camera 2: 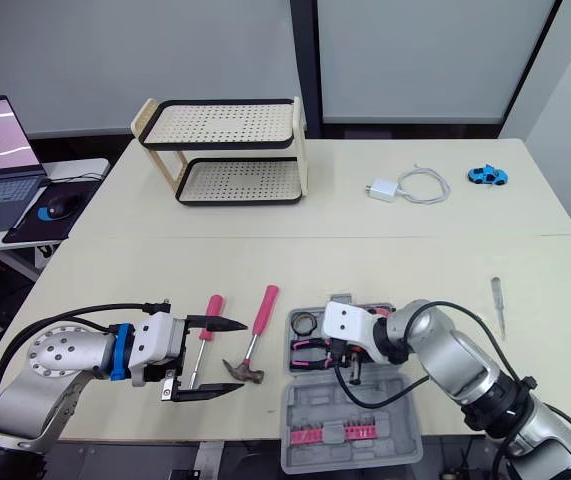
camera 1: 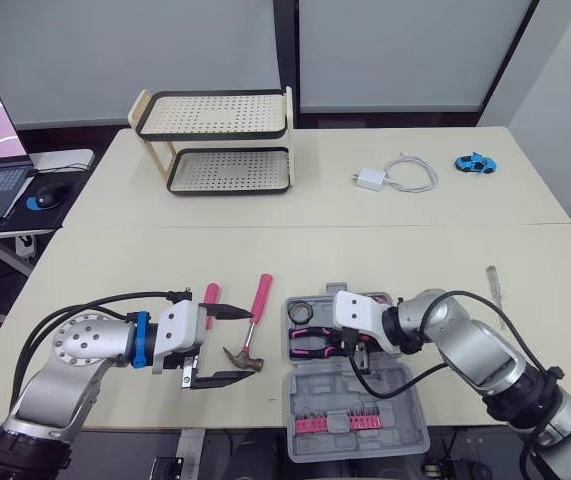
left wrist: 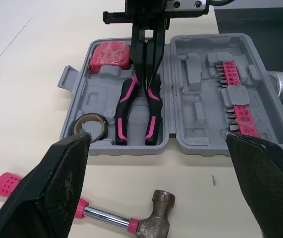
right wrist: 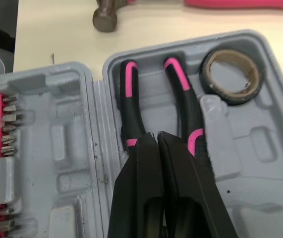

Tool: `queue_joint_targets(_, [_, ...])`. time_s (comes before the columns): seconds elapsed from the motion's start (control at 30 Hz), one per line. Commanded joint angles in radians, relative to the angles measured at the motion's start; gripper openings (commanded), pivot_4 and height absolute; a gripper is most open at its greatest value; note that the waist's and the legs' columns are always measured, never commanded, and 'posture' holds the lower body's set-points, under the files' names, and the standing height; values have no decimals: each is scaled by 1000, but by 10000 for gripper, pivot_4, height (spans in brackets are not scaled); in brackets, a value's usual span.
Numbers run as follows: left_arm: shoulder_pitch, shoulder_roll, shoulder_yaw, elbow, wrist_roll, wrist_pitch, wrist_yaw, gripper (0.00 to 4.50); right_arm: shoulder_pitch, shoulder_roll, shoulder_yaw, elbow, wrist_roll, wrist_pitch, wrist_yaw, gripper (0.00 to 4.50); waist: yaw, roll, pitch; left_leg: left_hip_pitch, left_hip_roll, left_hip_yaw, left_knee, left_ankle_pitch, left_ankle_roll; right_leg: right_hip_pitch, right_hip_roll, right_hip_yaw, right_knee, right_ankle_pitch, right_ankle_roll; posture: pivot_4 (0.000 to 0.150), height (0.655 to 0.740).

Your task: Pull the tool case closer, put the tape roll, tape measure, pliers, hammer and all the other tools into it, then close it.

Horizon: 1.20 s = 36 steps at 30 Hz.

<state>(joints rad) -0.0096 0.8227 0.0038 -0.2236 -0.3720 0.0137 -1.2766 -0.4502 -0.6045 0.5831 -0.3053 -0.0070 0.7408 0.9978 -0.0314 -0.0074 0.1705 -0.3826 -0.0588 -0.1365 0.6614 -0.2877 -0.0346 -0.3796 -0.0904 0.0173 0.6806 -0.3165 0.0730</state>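
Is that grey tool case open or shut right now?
Open. The tool case lies spread flat: pliers and tape roll show in one half, a pink bit rack in the other.

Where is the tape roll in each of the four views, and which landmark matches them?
Left eye view: the tape roll lies in the far-left corner of the open case.
Right eye view: the same corner.
Left wrist view: in the case, beside the pliers' handle ends.
Right wrist view: beside those handle ends.
Shared landmark: the pink-and-black pliers.

Bright, even overhead light; soft shadows
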Motion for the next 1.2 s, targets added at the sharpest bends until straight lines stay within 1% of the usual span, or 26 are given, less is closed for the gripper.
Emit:
queue_joint_targets(0.03, [4,-1,0,-13,0,-12,4,45000,4,2,15,12,-15,-25,-9,503,0,0,0,0,0,0,0,0,0,0,0,0,0,0,0,1500,7400])
queue_joint_targets(0.27, [8,-3,-2,-15,0,-11,5,45000,15,-20,48,48,-48,-45,-1,503,0,-1,-1,0,0,0,0,0,0,0,0,0,0,0,0,1500,7400])
queue_joint_targets(0.43, [13,-3,4,-11,-9,-2,6,45000,20,4,-20,8,-3,-78,-10,503,0,-1,-1,1,0,0,0,0,0,1,0,0,0,0,0,1500,7400])
queue_joint_targets(0.53, [19,2,19,-12,-21,37,22,45000,39,3,-126,-82,71,-83,-9,503,0,-1,-1,0,0,0,0,0,0,0,0,0,0,0,0,1500,7400])
queue_joint_targets(0.6, [24,17,19,-9,6,68,49,45000,80,-39,-235,-173,129,-85,0,503,1,-1,-1,0,0,0,0,0,0,0,0,0,0,0,0,1500,7400])
queue_joint_targets(0.63, [27,20,18,-10,18,73,59,45000,95,-56,-266,-200,145,-83,1,503,1,-1,-1,0,0,0,0,0,0,0,0,0,0,0,0,1500,7400])
queue_joint_targets(0.7, [35,20,2,-14,39,91,79,45000,186,-124,-362,-259,174,-116,12,503,6,-2,-2,0,0,0,0,0,0,1,0,0,0,0,0,1500,7400])
queue_joint_targets(0.8, [47,24,-17,-20,59,111,84,45000,298,-194,-450,-310,201,-187,31,503,9,-2,-2,0,-1,-1,0,0,0,2,0,-1,-1,0,0,1500,7400])
queue_joint_targets(0.83, [47,26,-38,-5,88,90,78,45000,353,-227,-486,-320,205,-206,40,503,8,-2,-2,0,-1,0,0,0,0,2,0,0,-1,0,0,1500,7400])
queue_joint_targets(0.87, [46,27,-60,10,117,74,75,41162,402,-258,-515,-322,203,-212,44,0,7,-2,-2,0,0,0,0,0,0,2,0,0,-1,0,0,1500,7400])
queue_joint_targets(0.9, [41,27,-87,24,148,60,74,39079,447,-287,-538,-313,188,-224,40,0,7,-2,-2,1,0,0,0,0,1,3,0,0,-1,0,0,1500,7400])
queue_joint_targets(0.93, [34,25,-114,36,180,54,78,35759,485,-313,-554,-299,170,-236,35,0,7,-2,-2,2,0,0,0,0,1,4,0,-1,-1,0,0,1500,7400])
queue_joint_targets(1.0, [13,12,-159,52,228,57,97,29563,529,-347,-563,-272,136,-263,15,0,4,-2,-2,3,0,0,0,0,1,6,0,0,-1,0,0,1500,7400])
queue_joint_targets(1.03, [1,5,-185,56,253,62,107,25477,543,-354,-562,-259,126,-272,4,0,2,-2,-2,4,0,1,0,0,1,6,0,0,-1,0,0,1500,7400])
queue_joint_targets(1.2, [-41,-47,-271,62,334,102,159,9552,561,-349,-524,-200,81,-292,-33,0,2,-3,-2,4,0,0,0,0,1,6,1,0,0,0,0,1500,7400])
